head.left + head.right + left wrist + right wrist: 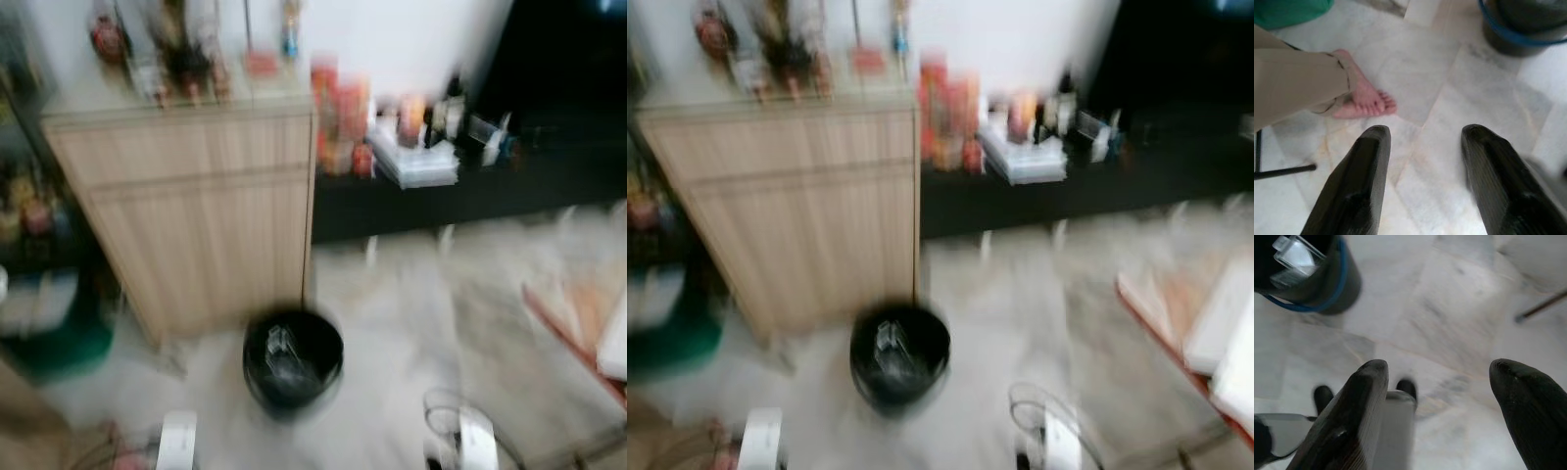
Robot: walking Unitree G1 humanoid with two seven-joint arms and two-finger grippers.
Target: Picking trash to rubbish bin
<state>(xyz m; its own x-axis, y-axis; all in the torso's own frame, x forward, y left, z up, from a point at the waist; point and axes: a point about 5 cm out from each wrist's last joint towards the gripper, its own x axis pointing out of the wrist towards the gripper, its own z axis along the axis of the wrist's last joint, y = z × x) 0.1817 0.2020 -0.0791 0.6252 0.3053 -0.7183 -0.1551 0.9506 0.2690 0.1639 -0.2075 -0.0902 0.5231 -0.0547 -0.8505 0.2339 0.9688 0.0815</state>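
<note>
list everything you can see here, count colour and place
rubbish bin: 1, black, on the floor before the cabinet, clear trash inside
cabinet: 1, light wood, against the wall, blurred bottles on top
low shelf: 1, black, beside the cabinet, cluttered
floor: pale marble
person's feet: 2, bare, beige trouser legs above
left gripper: open, empty, over the floor
right gripper: open, empty, near the bin
</note>
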